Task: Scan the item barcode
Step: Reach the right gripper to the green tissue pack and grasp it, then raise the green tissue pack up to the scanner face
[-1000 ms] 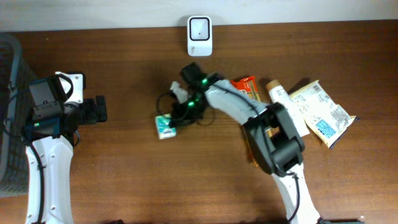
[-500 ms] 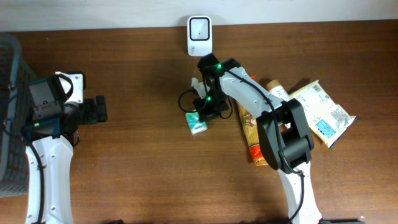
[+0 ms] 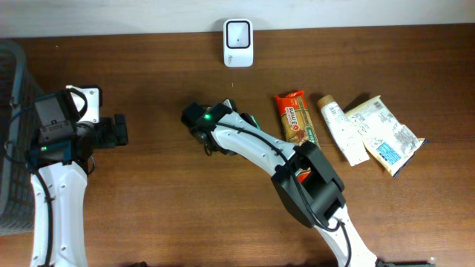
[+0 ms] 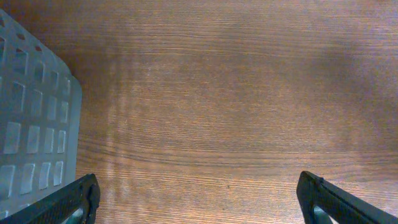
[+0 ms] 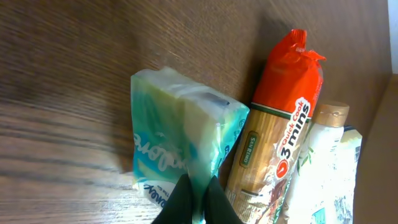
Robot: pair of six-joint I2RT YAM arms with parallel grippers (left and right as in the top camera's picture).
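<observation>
Right hand [image 5: 196,200]: shut tight, its two dark fingertips pinching the near edge of the teal and white plastic-wrapped tissue pack [image 5: 186,143]. In the wrist view the pack shows its printed face to the camera, and no barcode is legible on that side. From overhead the arm covers nearly all of the pack. The hand sits mid-desk, left of the other goods. It is well apart from the white box-shaped barcode scanner [image 3: 237,33], which stands at the far edge of the brown wooden desk [image 3: 148,193].

To the right lie an orange plastic noodle packet [image 3: 295,117], a white tube [image 3: 343,130] and a beige and blue pouch [image 3: 386,133].

Left hand [image 3: 111,132]: fully open and empty, at the left beside the grey plastic basket [image 3: 11,111].

Assessment: the item is grasped and the presenting step is in hand; no scan is confirmed. The next move calls for opening the fingers to let the pack go on the desk, then gripping it again.
</observation>
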